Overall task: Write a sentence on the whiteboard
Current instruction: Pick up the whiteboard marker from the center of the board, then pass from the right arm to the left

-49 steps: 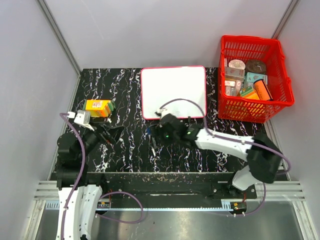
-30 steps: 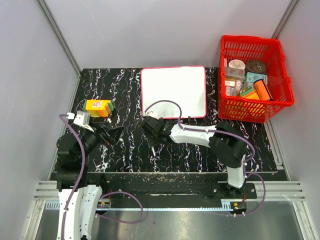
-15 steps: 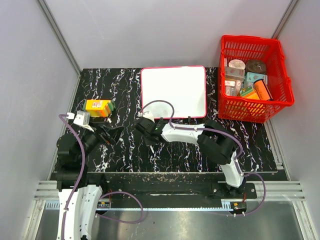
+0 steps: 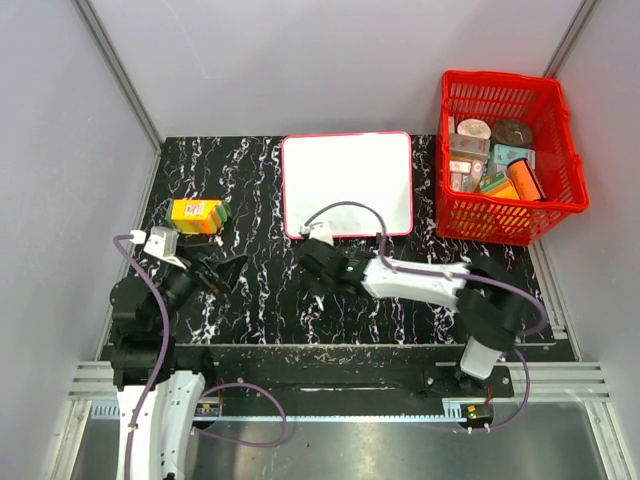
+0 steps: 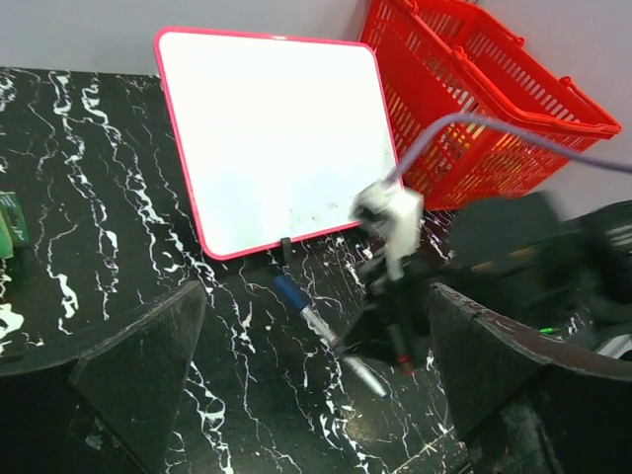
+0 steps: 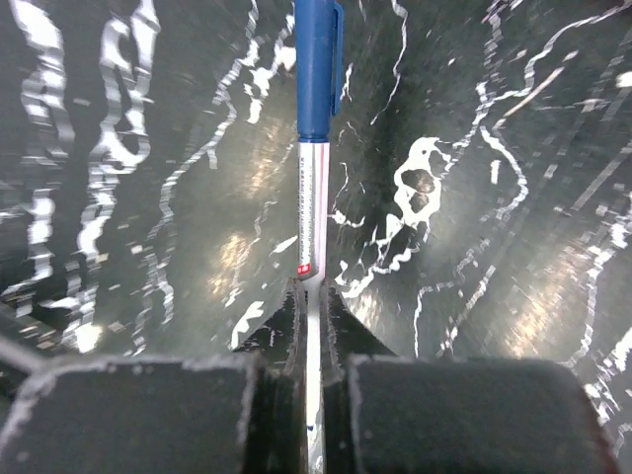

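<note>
We see the whiteboard [image 4: 347, 183] lying flat on the black marbled table [image 4: 250, 180], its white face bare of any writing. The red basket [image 4: 490, 225] stands just to its right.

Just in front of the whiteboard's near edge, the right gripper [image 6: 314, 326] has its fingers pinched narrow around the white barrel of a blue-capped marker [image 6: 316, 148]. The marker is held up off the table with its cap pointing away from the wrist. The left gripper [image 4: 222, 272] sits well to the left of the whiteboard's near corner, with its fingers spread wide and nothing between them.

We judge the marker light and stiff, but round and smooth, so it may twist or slip in a pinch this close to its tail. A hold nearer mid-barrel should steady the tip. The cap appears to be on and would need pulling off. The whiteboard looks thin, light and slick, so it may slide under writing pressure.
</note>
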Tool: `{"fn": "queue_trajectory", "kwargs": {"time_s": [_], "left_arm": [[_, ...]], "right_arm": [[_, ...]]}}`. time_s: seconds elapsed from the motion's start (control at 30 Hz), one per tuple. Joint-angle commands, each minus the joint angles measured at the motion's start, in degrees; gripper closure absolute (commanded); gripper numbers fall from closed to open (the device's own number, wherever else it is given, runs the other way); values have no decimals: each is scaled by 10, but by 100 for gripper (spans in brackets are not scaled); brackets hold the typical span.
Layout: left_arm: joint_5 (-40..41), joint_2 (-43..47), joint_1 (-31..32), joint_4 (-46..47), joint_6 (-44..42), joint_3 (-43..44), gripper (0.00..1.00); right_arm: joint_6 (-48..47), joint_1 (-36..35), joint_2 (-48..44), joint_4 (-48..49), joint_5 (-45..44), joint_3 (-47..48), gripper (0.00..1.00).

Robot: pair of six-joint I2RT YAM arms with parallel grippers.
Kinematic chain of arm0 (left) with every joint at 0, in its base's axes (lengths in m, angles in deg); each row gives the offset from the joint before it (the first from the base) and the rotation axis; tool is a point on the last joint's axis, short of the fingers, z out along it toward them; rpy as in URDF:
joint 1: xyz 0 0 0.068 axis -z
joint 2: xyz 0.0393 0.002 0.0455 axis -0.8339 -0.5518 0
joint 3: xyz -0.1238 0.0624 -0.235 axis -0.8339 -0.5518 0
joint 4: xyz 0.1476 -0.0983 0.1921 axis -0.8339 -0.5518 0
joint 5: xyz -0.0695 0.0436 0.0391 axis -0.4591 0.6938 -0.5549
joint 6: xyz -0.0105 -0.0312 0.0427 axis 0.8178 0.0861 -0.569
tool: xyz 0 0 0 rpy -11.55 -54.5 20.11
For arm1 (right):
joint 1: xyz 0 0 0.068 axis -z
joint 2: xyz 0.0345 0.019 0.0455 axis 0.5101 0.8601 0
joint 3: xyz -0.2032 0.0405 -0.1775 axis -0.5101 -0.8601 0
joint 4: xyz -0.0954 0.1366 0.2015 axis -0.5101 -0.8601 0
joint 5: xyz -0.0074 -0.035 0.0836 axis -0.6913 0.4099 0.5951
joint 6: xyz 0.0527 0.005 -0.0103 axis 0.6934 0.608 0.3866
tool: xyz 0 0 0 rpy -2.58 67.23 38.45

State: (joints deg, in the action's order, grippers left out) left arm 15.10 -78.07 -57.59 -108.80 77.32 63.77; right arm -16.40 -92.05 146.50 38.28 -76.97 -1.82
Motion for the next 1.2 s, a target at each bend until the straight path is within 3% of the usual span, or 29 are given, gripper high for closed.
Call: {"fn": "queue_trajectory", "kwargs": {"time_s": [0.0, 0.2, 0.3, 0.33, 0.43, 0.5, 0.63, 0.9, 1.0, 1.13, 1.17], "left_arm": [[-43, -36, -2, 30, 11, -8, 1], [-87, -127, 21, 74, 46, -7, 1], [-57, -186, 101, 101, 59, 16, 1], [-20, -204, 169, 107, 58, 32, 1], [30, -273, 301, 153, 61, 63, 1], [16, -320, 349, 200, 91, 67, 1], [16, -377, 405, 295, 109, 67, 1], [30, -484, 478, 391, 133, 98, 2], [29, -516, 491, 406, 134, 120, 7], [9, -555, 499, 446, 147, 135, 30], [6, -567, 501, 448, 148, 142, 44]], "right_arm": [[34, 1, -174, 122, -31, -71, 100], [59, 6, -367, 206, -95, -197, 100], [65, 8, -440, 209, -120, -234, 100], [65, 9, -467, 209, -127, -244, 100], [64, 15, -505, 206, -144, -255, 100], [66, 20, -526, 200, -144, -259, 100], [72, 23, -561, 197, -145, -268, 100], [85, 24, -584, 190, -135, -269, 100], [89, 24, -590, 190, -133, -270, 100], [94, 24, -604, 193, -138, -275, 100], [96, 25, -607, 193, -140, -276, 100]]}}
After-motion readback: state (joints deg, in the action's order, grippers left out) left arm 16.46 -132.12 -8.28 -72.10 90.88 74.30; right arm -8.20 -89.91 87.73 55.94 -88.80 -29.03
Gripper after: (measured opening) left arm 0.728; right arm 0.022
